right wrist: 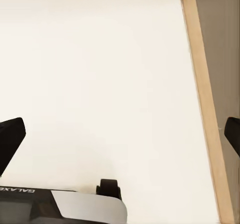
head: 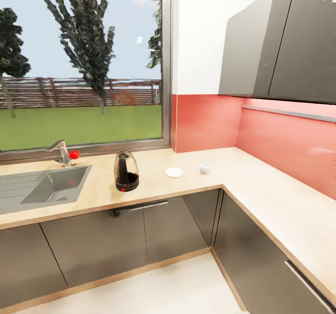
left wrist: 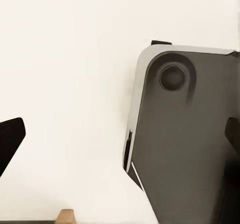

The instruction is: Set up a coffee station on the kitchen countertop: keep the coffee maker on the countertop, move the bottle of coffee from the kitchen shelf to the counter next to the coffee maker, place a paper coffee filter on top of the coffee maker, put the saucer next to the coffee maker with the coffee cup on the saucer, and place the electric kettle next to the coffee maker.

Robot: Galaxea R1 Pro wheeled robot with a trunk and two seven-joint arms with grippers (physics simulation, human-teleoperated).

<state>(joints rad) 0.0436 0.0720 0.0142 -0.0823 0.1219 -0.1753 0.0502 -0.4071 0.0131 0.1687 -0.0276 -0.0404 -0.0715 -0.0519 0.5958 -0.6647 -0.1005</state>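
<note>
From where I'm driving, both claws hang over pale floor. The left gripper [left wrist: 120,136] has its two dark fingertips [left wrist: 10,139] far out at the frame edges, so it's spread wide, nothing between them; below it sits the robot's grey base [left wrist: 190,144] with one round black wheel-like knob. The right gripper [right wrist: 120,136] is spread the same way, empty, over cream floor [right wrist: 100,74] with a tan wood strip [right wrist: 205,109] running along a grey cabinet front.

Head camera is the one with the actual kitchen. Nearest are the flat grey cabinet doors [head: 140,239], then the L-shaped countertop [head: 261,197], light wood grain. On it I count one kettle [head: 126,171], rounded clear glass with black base and handle, standing upright; one small white round saucer [head: 174,172] near it; one little white cup [head: 205,167] beside the saucer, not on it. One steel sink [head: 42,188] and tap [head: 59,150] sit further along. Behind: salmon-red glossy backsplash [head: 205,122], a big window [head: 79,61], dark upper cabinets [head: 280,43].
</note>
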